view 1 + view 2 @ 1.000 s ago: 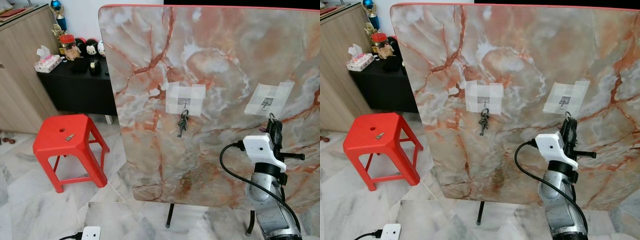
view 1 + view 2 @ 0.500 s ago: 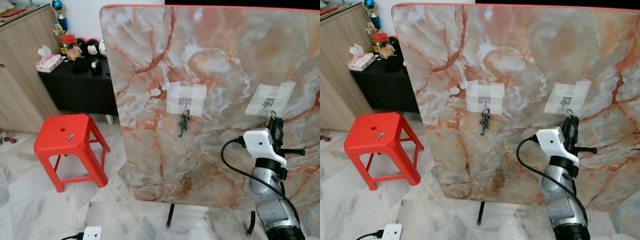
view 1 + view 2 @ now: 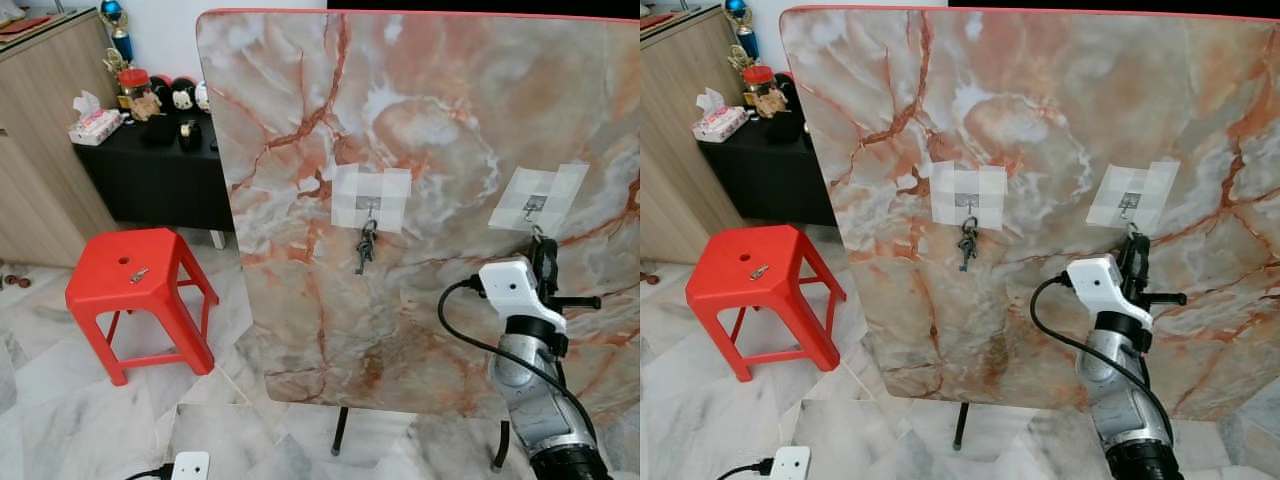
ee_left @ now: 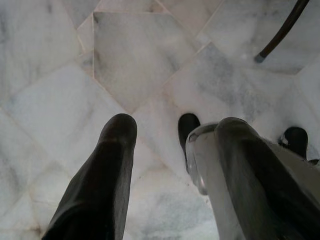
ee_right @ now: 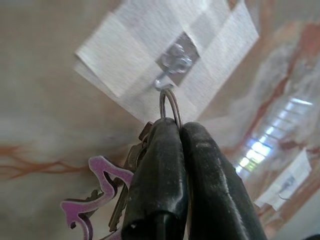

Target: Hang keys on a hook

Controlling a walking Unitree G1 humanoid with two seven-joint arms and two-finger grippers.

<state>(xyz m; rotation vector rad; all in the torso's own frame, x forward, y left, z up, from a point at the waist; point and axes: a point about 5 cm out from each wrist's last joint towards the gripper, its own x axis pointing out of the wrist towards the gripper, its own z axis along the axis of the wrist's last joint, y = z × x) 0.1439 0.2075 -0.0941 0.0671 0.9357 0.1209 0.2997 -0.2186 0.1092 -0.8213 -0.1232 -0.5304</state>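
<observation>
Dominating the scene is a large marble-patterned tabletop with orange veins [image 3: 420, 150], stood on edge so that its face serves as a wall for two hooks. A patch of white tape [image 3: 540, 197] holds the small metal hook on the right [image 5: 167, 80], and a second taped patch [image 3: 371, 198] carries a hook from which a dark bunch of keys [image 3: 366, 245] already hangs.

The silver right arm is raised to the board, and its right claw [image 5: 179, 131] is pressed together on the wire ring of a second key bunch with a purple tag [image 5: 97, 200]. The ring's loop is held upward, at the tip of the right hook and seemingly touching it, so that it can be slipped over; whether it is already caught cannot be told. The pinch is kept low on the ring, which leaves the loop free.

To the left, well apart, a red plastic stool [image 3: 135, 290] bears a small key-like object [image 3: 139, 274], beside a black side table [image 3: 150, 170] and a wooden cabinet [image 3: 40, 130]. Nothing is seen between ring and hook.

The left claw [image 4: 172, 135] hangs idle over the marble floor [image 4: 125, 65], fingers spread and holding nothing.
</observation>
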